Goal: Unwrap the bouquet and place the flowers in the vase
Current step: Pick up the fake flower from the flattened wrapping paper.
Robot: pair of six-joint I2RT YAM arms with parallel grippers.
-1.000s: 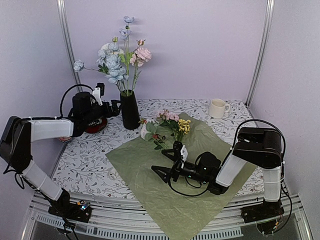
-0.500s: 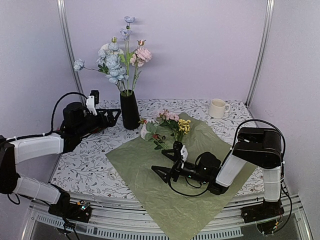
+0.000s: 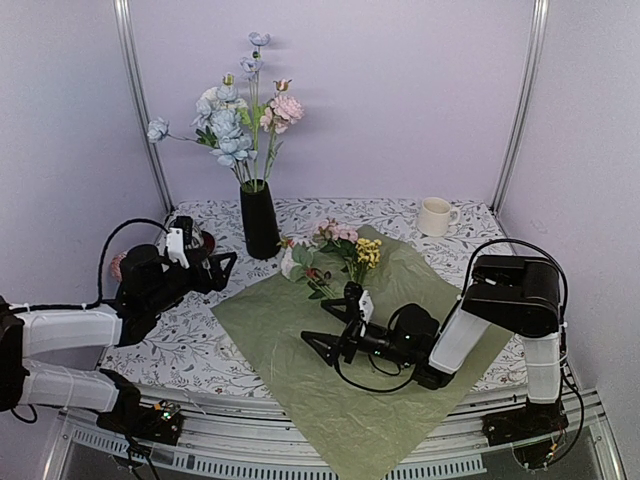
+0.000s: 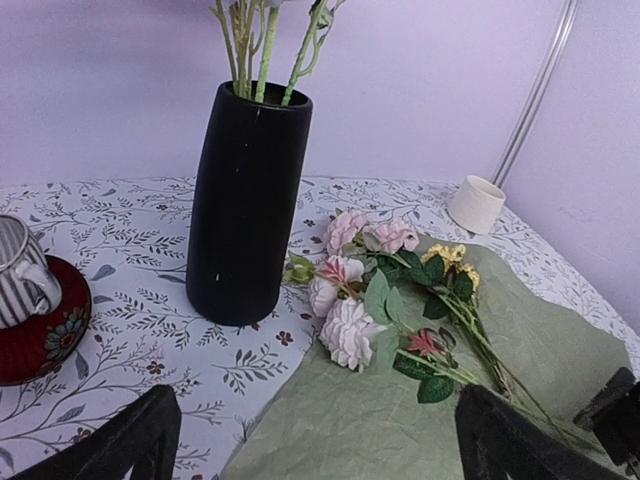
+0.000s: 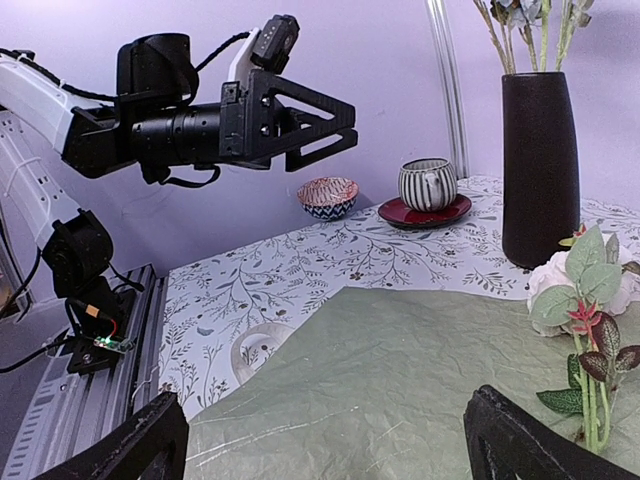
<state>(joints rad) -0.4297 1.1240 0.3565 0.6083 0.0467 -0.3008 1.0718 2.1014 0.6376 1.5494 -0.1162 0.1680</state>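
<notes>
Flowers (image 3: 330, 255) lay loose on the far corner of the opened green paper (image 3: 270, 320), toward the table's (image 3: 180, 340) far edge and just beside the black vase (image 3: 260, 220), which already held several tall stems. The left gripper (image 3: 222, 270) and right gripper (image 3: 315, 320) hovered with jaws spread wide, holding nothing. The blooms looked light and soft, and the thin stems seemed the safest place to pinch. A white mug (image 3: 435, 216) stood at the floral-patterned table's far right corner, with pale purple walls on 3 sides.
</notes>
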